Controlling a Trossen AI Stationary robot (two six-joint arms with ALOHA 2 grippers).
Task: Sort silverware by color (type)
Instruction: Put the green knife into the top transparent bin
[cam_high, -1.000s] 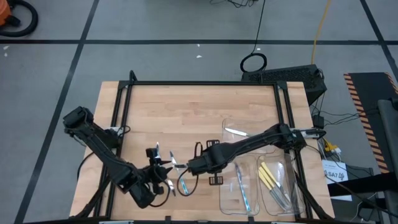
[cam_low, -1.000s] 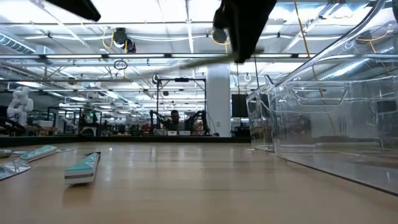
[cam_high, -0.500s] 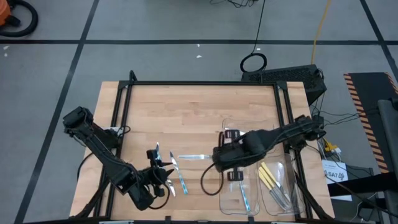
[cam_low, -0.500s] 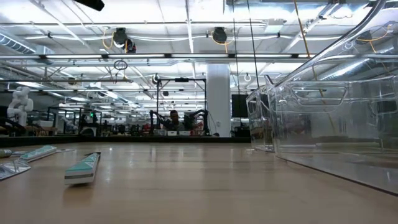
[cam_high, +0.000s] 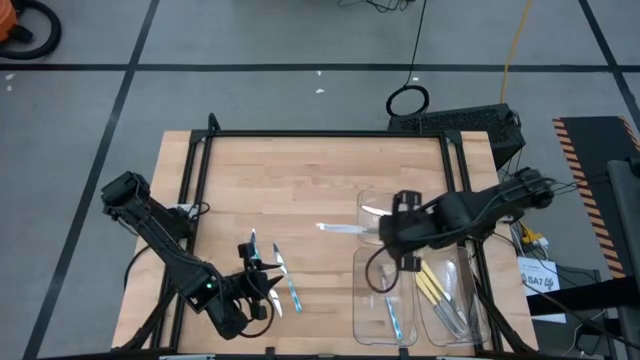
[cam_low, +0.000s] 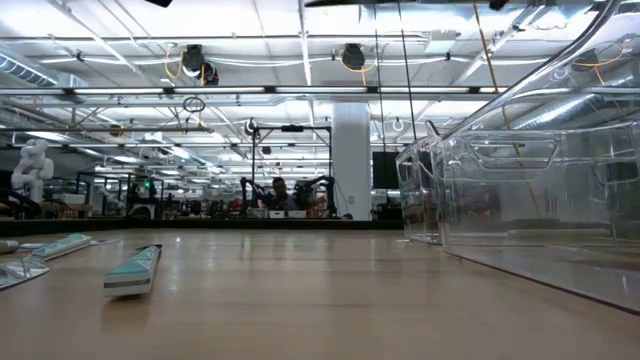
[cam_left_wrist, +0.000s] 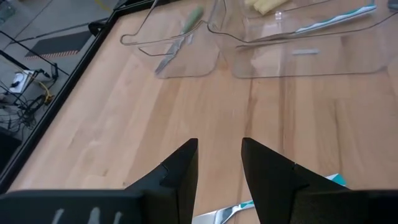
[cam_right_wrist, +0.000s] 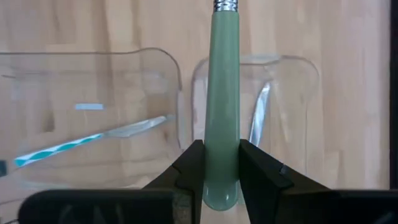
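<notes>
My right gripper (cam_high: 380, 231) is shut on a utensil with a pale green handle (cam_right_wrist: 222, 93) and a silver end (cam_high: 340, 228). It is held in the air by the far clear tray (cam_high: 372, 198). My left gripper (cam_high: 258, 292) is open and empty (cam_left_wrist: 219, 163) near the table's near left. By it on the wood lie two blue-handled utensils and a silver one; the blue ones also show in the low view (cam_low: 134, 269). The near trays hold a blue utensil (cam_high: 391, 312) and yellow ones (cam_high: 432, 285). My right gripper pinches the green handle near its free end (cam_right_wrist: 221, 163) between its two fingers (cam_right_wrist: 188, 169). The utensil runs crosswise to the fingers, its silver end toward the table's left. It is lifted clear of table and trays, about level.
Three clear trays stand at the table's right: one farther back with a green-handled utensil (cam_left_wrist: 188, 22) in it, and two side by side at the near edge (cam_high: 408, 330). Their walls rise at the right of the low view (cam_low: 520, 190). Bare wood lies at the table's middle and far side.
My right gripper has risen from beside the utensils at the near left and carried the green-handled utensil toward the table's right and far side, up to the trays. The utensil stays about level, silver end leftward. It has left the low view upward.
</notes>
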